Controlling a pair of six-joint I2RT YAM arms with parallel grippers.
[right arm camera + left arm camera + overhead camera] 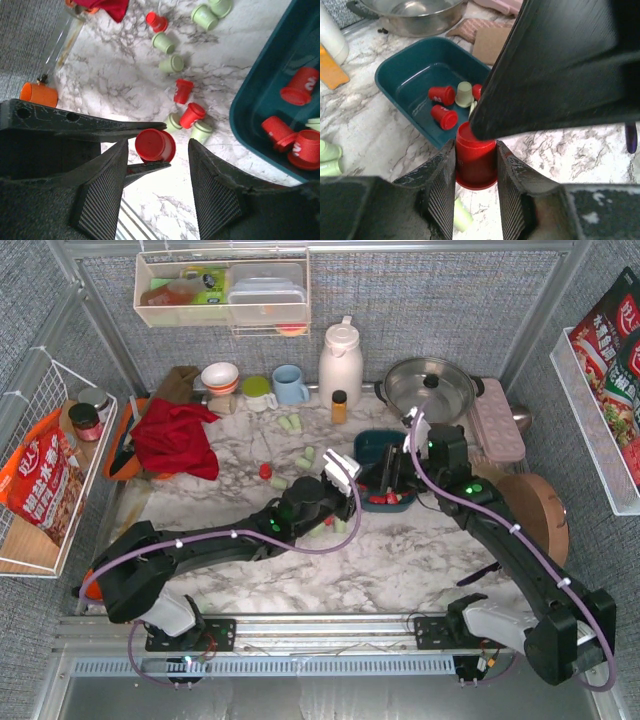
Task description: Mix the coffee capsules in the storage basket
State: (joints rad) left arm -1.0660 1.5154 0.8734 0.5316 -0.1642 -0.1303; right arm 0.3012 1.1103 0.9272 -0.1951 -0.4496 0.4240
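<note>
Top external view is showing the marble tabletop (400,570) carrying the dark teal storage basket (372,445) just right of the frame's centre, with both arms meeting at its lower-left side. That crowding is looking like the biggest risk. The right hand (157,145), spread and gripping nothing, is hanging directly over the left hand (475,150), so a careless move could be knocking one against the other or shoving the basket across the marble. The left hand is pinching a red capsule (476,165) by its sides, just outside the basket's near rim at lower centre of the left wrist view; whether it is resting on the tabletop or lifted I cannot tell. Being tapered and smooth, it is probably prone to squirting out of the pinch, or to dropping short of the rim if it is let go from here. The coffee capsules (441,94) lying in the basket are mostly red beside one green, while loose capsules (171,64) are sitting scattered at upper centre of the right wrist view, where a sweeping arm could be rolling them away.
</note>
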